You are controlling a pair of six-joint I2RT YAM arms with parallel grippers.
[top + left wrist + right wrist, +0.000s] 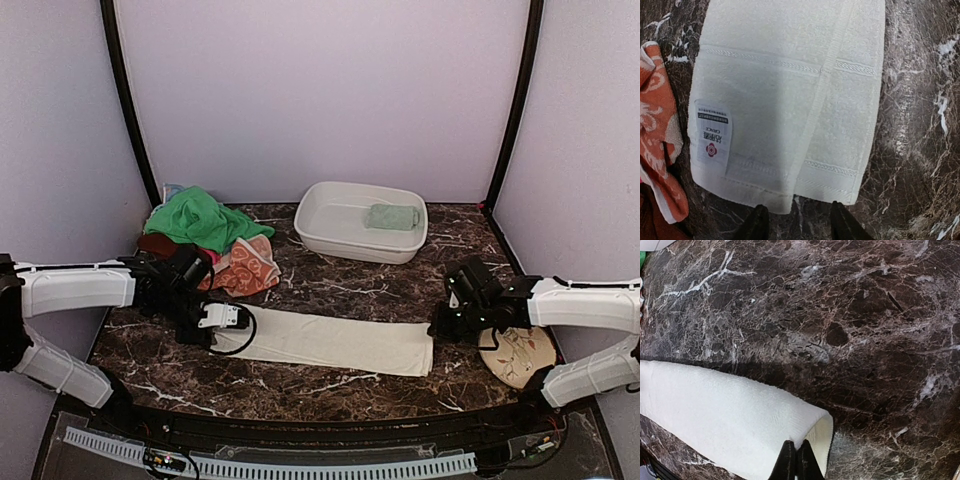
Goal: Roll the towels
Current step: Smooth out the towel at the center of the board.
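Top external: left gripper (240,322) low, parted beside cream towel (340,340); right gripper (437,328) closed opposite.

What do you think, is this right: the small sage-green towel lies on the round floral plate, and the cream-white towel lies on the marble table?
No. The top view shows the small sage-green towel in the white rectangular plastic basin, not on the plate. The rest holds.
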